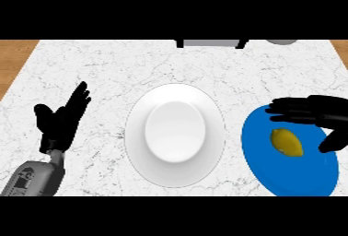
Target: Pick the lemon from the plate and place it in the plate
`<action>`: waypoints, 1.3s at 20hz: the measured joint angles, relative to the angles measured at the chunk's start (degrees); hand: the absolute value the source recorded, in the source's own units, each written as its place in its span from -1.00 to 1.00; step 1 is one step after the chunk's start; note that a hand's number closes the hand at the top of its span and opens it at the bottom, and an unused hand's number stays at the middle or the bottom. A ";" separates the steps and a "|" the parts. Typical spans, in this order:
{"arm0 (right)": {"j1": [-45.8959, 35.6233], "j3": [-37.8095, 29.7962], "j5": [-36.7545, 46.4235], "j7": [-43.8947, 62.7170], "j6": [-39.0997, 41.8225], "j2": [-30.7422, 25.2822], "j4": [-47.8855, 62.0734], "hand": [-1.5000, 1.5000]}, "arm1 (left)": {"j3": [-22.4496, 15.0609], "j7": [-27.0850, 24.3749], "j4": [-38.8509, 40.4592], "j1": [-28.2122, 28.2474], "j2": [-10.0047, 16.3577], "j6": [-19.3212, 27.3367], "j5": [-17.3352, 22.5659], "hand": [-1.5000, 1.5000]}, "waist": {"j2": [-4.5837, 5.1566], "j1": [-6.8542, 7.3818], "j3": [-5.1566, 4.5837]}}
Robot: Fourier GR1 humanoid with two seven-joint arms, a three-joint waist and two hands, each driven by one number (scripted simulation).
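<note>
The right hand (325, 109) shows to the right of the white plate (138, 134), reaching in from the view's side edge. Its fingers (289, 109) are stretched nearly straight and point back toward the white plate. The thumb (333, 139) stands well apart from them, angled toward the near edge. The hand is spread wide and has hold of nothing.

The lemon (287, 142) shows in the gap between those fingers and the thumb, clear of both as seen from above. How high the hand hangs over it cannot be told. The lemon is yellow and lies lengthwise, right of the white plate and a little nearer to the robot than that plate's middle. It rests on the blue plate (299, 182), in that plate's far half. The blue plate sits just beside the white plate on its right, with a thin strip of counter (95, 69) between the two rims, and its right rim is just inside the view's edge.

The white plate itself stands bare at the middle of the marble counter.

Left of the white plate, well apart from it, the left hand (58, 124) rests open with its fingers up, on its grey forearm (34, 177), holding nothing.

Beyond the white plate, at the counter's far edge, a grey and black object (211, 43) shows, and to its right a round grey thing (281, 41), both cut off
</note>
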 measured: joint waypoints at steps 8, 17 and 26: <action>-1.47 1.31 4.57 0.18 -2.48 3.76 3.04 -1.00 | 1.39 0.13 -0.42 0.76 -0.11 -1.01 -0.36 0.00 | -0.25 -0.62 -0.03; -2.97 1.37 9.98 0.96 -4.22 8.75 5.46 -1.00 | 2.55 1.68 -0.46 -0.48 -1.08 -1.17 -1.75 0.00 | -0.33 -1.01 -0.06; -1.27 4.32 15.26 -0.75 -7.85 10.59 4.83 1.00 | 3.42 0.87 0.40 -0.40 -1.62 -2.00 -2.46 0.00 | -0.56 -0.86 -0.23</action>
